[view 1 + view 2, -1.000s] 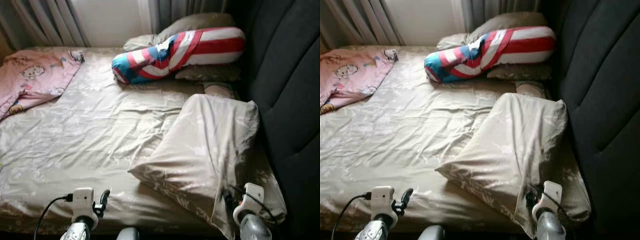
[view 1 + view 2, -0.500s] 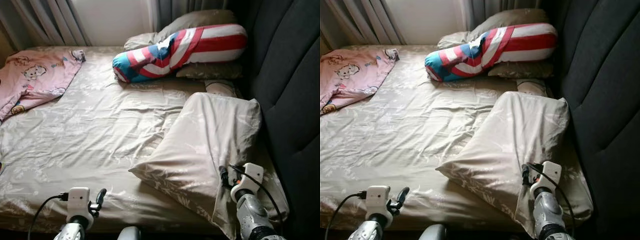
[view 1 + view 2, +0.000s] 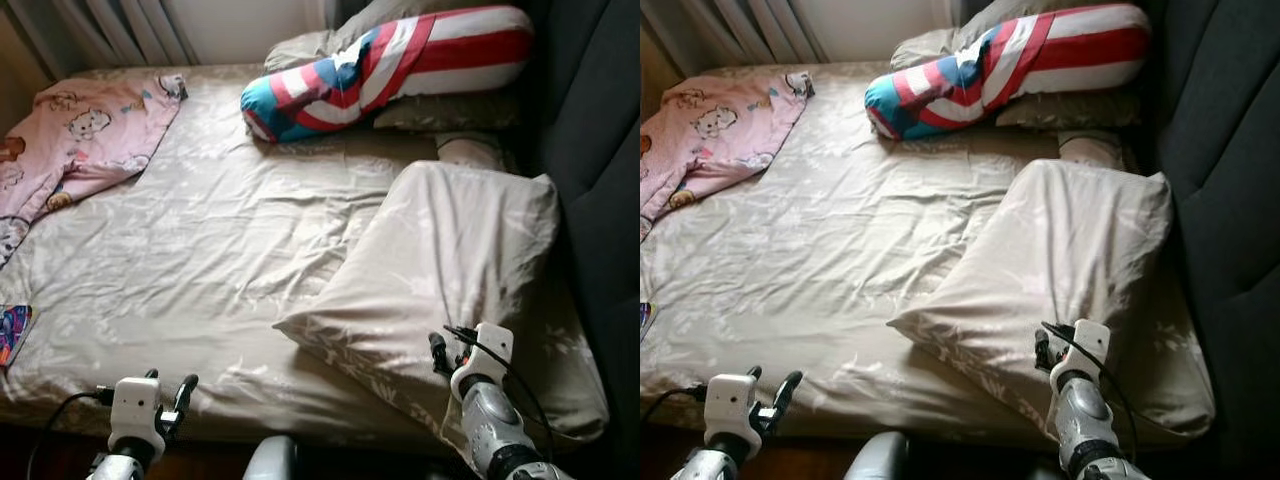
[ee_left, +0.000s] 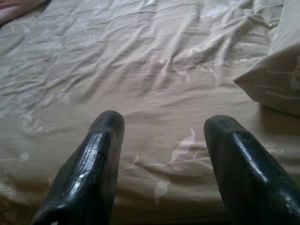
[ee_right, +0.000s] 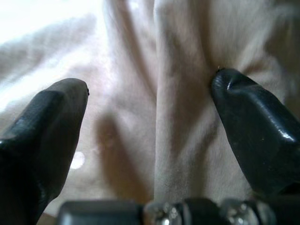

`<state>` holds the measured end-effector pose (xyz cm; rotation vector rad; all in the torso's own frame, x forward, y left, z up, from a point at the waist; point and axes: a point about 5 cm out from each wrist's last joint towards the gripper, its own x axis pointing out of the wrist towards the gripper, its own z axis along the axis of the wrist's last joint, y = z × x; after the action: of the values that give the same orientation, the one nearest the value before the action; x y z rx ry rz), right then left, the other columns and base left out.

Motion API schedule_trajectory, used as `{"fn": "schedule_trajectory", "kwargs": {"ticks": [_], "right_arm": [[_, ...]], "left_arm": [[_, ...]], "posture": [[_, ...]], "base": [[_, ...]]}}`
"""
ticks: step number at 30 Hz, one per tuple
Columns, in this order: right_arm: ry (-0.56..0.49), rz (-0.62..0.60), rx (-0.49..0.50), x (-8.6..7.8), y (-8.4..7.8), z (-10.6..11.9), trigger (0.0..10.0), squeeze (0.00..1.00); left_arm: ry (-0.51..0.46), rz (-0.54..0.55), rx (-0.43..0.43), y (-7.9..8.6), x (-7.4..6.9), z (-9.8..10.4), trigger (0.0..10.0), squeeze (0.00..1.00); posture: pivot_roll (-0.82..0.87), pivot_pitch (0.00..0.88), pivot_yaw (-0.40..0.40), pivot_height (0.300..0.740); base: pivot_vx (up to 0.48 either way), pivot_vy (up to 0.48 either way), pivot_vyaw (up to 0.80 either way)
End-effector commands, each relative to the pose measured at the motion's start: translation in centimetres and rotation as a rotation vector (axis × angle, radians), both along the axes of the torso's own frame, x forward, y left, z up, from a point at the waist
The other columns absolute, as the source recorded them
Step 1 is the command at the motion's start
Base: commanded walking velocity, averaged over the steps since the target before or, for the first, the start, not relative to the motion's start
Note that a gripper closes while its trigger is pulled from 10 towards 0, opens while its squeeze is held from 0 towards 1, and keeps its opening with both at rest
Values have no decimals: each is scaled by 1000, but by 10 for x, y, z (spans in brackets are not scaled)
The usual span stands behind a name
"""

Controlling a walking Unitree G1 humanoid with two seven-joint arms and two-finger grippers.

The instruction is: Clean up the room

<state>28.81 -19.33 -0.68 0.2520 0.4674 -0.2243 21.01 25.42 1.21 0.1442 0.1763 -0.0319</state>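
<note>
Left eye view: beige pillow (image 3: 450,270) lies lengthwise toward headboard (image 3: 600,150).

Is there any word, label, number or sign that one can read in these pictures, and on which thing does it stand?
None can be read.
The pink blanket carries cartoon figures only, no letters that can be made out.
The striped pillow shows red, white and blue stripes, no words.
The small colourful item at the bed's edge is too small and blurred to read.
</note>
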Motion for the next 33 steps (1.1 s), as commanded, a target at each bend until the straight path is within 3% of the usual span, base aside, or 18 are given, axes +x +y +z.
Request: {"fn": "schedule_trajectory", "kwargs": {"ticks": [1,13,18,29,33], "right_arm": [[35,-38,0,-5,1,-6,10000,0],[-5,-134,-14,-14,-10,-8,10000,0],[-12,-170,-18,-25,-13,-14,10000,0],[153,-35,134,-41,3,-36,10000,0],[219,12,142,-45,8,-42,10000,0]], "left_arm": [[29,-8,1,1,-6,-1,10000,0],[41,-16,1,-5,-3,5,10000,0],[49,-15,-2,-7,-2,5,10000,0],[52,-33,11,-10,0,8,10000,0],[52,-37,19,-8,-2,9,10000,0]], "posture": [[237,236,103,670],[209,242,97,670],[194,239,85,670],[190,255,84,670],[196,265,88,670]], "base": [[0,0,0],[0,0,0],[0,0,0],[0,0,0],[0,0,0]]}}
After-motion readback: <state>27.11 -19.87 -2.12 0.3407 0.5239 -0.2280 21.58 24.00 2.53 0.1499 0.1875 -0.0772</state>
